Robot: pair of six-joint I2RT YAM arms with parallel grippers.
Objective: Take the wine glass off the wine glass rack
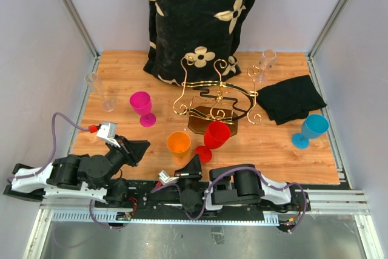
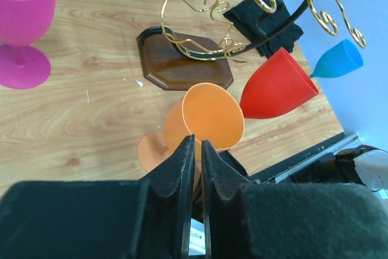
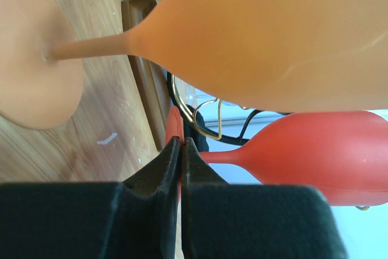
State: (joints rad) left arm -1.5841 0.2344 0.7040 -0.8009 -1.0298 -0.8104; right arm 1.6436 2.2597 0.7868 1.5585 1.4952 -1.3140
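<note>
The wine glass rack [image 1: 212, 96] is a gold wire stand on a dark brown base, at the table's middle; it also shows in the left wrist view [image 2: 182, 62]. I see no glass hanging on it. A red wine glass [image 1: 215, 136] and an orange wine glass [image 1: 179, 143] stand just in front of its base. My left gripper [image 1: 137, 150] is shut and empty, near the front edge, facing the orange glass [image 2: 209, 116]. My right gripper [image 1: 193, 167] is shut and empty, its tips [image 3: 182, 141] just short of the red glass's foot [image 3: 174, 125].
A pink glass [image 1: 142, 106] stands left of the rack and a blue glass [image 1: 312, 128] at the right. Clear glasses stand at far left [image 1: 100, 89] and back right [image 1: 267, 62]. A black cloth [image 1: 294, 98] lies right of the rack. Patterned black fabric [image 1: 194, 16] hangs at the back.
</note>
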